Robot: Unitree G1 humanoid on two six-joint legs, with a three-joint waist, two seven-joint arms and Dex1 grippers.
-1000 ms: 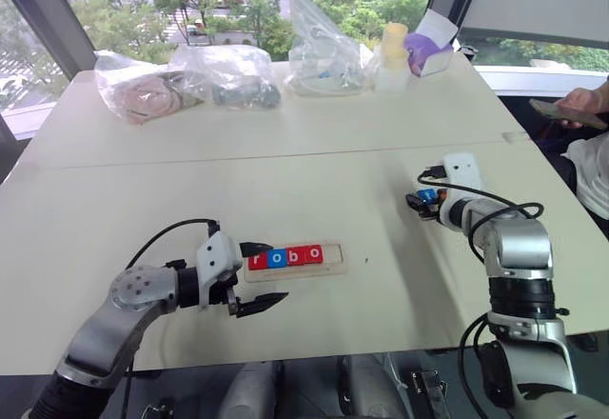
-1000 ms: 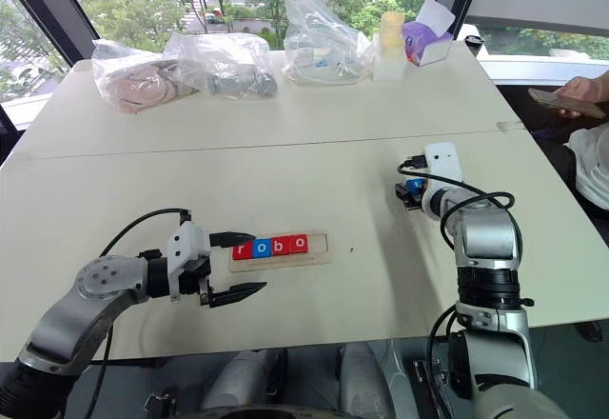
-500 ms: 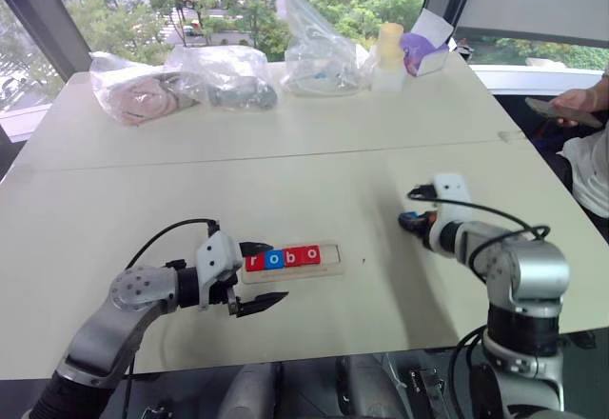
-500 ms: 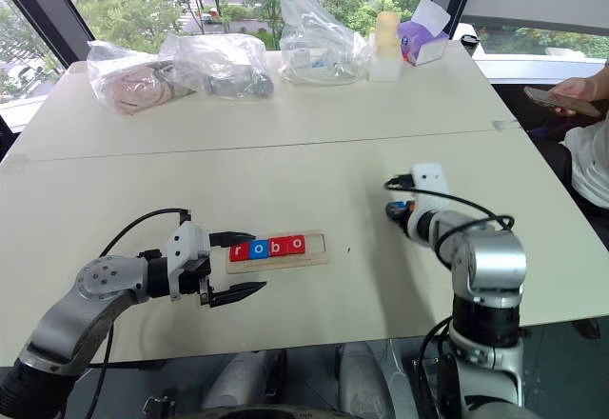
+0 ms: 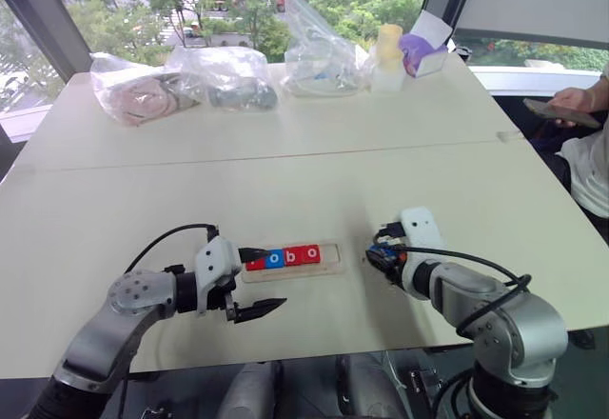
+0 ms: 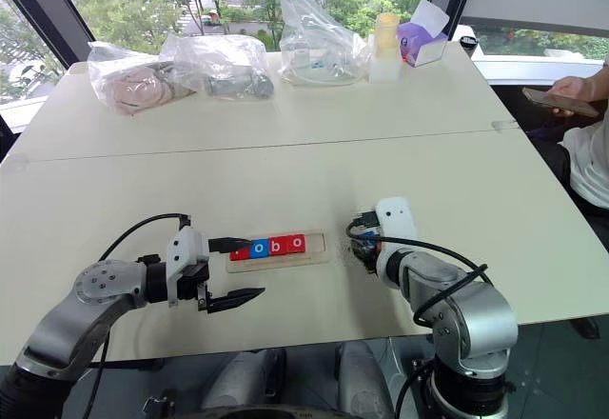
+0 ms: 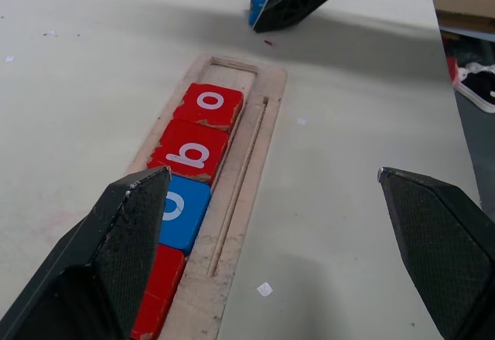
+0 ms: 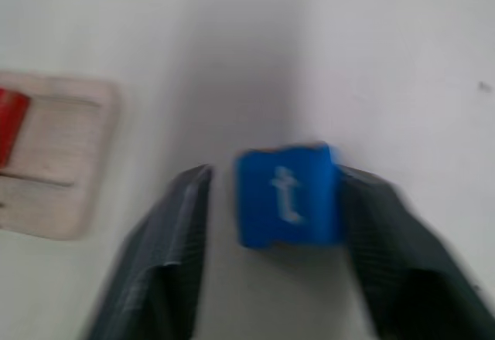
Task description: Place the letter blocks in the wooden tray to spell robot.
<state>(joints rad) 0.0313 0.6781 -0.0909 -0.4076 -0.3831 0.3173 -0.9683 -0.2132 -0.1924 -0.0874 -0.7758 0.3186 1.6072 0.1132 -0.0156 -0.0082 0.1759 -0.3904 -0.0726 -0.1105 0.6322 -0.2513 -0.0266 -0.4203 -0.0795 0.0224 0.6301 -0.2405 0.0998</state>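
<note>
The wooden tray (image 5: 330, 257) lies near the table's front edge. It holds letter blocks reading red r (image 7: 158, 278), blue o (image 7: 176, 209), red b (image 7: 188, 154) and red o (image 7: 210, 102), with the right end slot bare. My left gripper (image 5: 268, 276) stands open at the tray's left end, one finger over the r. My right gripper (image 5: 379, 255) is just right of the tray, low over the table. The blue t block (image 8: 286, 195) sits between its fingers, one finger against it and a narrow gap at the other.
Several clear plastic bags (image 5: 228, 74) lie along the far edge, with a pale bottle (image 5: 388, 52) and a purple box (image 5: 423, 49). A person's hand holding a phone (image 5: 561, 107) shows at the right edge.
My right gripper has come left and nearer, from the table's right part to the tray's right end, with the blue block at its tip. The left arm has stayed still.
</note>
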